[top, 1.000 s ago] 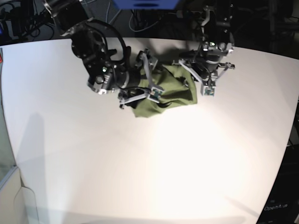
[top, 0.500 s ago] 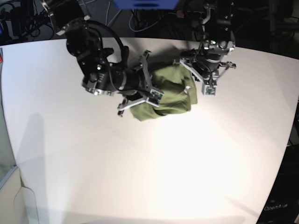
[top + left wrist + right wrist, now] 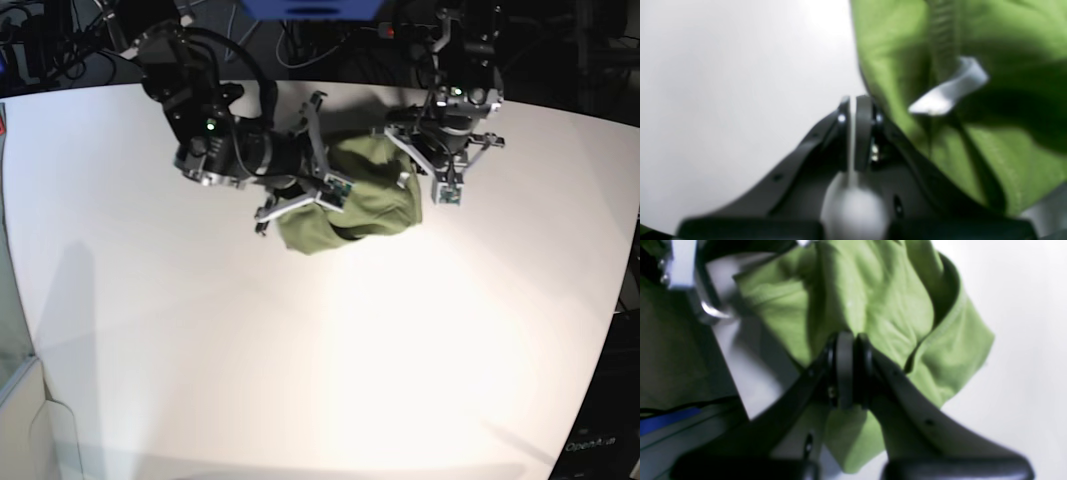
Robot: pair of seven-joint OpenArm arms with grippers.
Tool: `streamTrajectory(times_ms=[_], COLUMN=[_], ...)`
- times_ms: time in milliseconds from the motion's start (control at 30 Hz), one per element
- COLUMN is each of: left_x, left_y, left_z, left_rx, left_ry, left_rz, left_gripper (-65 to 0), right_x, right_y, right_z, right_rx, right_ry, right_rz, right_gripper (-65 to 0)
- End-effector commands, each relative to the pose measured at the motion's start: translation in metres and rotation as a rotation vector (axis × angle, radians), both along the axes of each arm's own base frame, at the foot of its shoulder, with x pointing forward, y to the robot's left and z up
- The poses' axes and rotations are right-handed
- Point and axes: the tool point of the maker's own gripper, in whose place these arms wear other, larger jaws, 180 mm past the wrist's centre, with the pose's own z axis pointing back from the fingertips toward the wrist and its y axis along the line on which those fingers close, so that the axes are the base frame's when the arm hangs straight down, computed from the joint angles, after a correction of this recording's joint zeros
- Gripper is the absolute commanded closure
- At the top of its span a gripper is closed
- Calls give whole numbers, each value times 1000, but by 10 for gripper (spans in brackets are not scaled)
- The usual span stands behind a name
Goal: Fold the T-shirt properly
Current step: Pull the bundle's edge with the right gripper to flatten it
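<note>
Basically the T-shirt [image 3: 355, 195] sits bunched in a lump at the far middle of the white bench [image 3: 300, 380], not flat yet. The right hand [image 3: 850, 370] is clenched on a fold at the shirt's edge; over the last second it has risen a little and the bundle stayed about the same (looks more like regrasping than folding). The left hand [image 3: 853, 133] hangs just beside the shirt's other edge, jaws nearly together on nothing, over bare bench. White label [image 3: 948, 91] shows inside. My read: spreading still needed before any real fold.
</note>
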Motion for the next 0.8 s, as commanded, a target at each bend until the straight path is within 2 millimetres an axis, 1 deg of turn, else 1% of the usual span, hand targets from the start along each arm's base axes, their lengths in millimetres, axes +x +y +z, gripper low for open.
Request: streamTrajectory(times_ms=[0, 67, 133, 167, 233, 267, 333, 433, 500, 633, 767], left_x=[8, 8, 7, 7, 7, 7, 7, 6, 6, 5, -5], left_y=[-2, -3, -3, -3, -2, -2, -2, -1, -1, -1, 0], left_z=[9, 9, 9, 9, 10, 11, 11, 10, 10, 9, 4], left_rx=[-9, -9, -9, -9, -8, -8, -6, -5, -5, -3, 0], left_ry=[-41, -41, -40, -41, -41, -43, -43, -41, -41, -35, -17], left_rz=[0, -1, -1, -1, -2, -2, -2, -3, -3, -4, -4], left_gripper=[-22, -22, -22, -22, -22, -22, -22, -22, -22, -22, -22], right_x=[1, 0, -2, -3, 0, 0, -1, -5, -11, -12, -10], right_y=[6, 4, 1, 0, -2, -1, 0, 14, 18, 19, 18], right_z=[7, -3, -17, -21, -23, -23, -20, -6, 0, 10, 11], right_rx=[34, 21, 5, 0, -9, -9, -2, 29, 24, 27, 26], right_ry=[-13, 13, 53, 67, 68, 68, 64, 34, 25, 1, -4], right_rz=[9, 5, -1, -3, -4, -4, 0, 24, 42, 45, 44], right_gripper=[-74, -145, -205, -225, -255, -263, -257, -255, -255, -255, -254])
